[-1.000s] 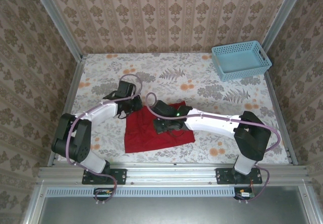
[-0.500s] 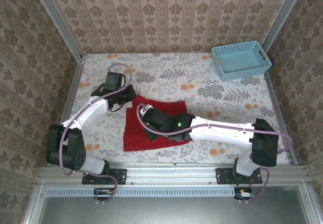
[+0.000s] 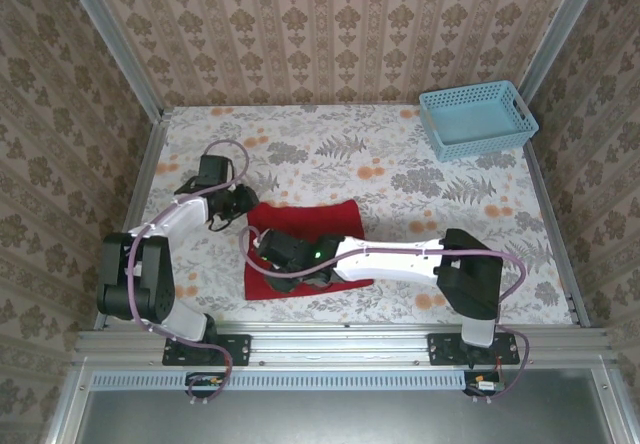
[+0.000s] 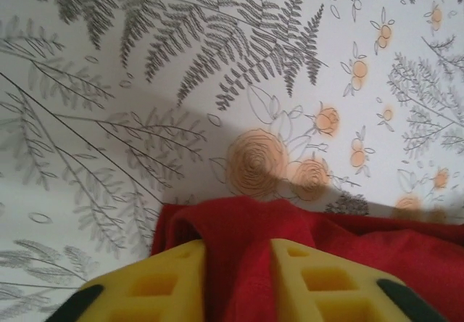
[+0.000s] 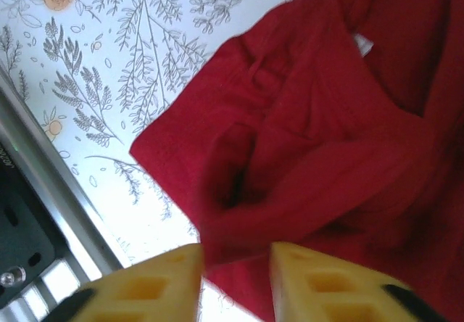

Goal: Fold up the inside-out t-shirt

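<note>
Top external view: the flower-printed counter carries the inside-out t-shirt, red and rumpled, near the front edge left of centre, while the light-blue basket stands at the far right corner, well apart from it. Left wrist view has the left gripper at the shirt's far left corner, yellow jaws a little apart with red cloth filling the gap; whether they pinch it cannot be told. Right wrist view has the right gripper over the shirt's near left part, jaws released, a raised fold just beyond them and a sliver of counter showing between
</note>
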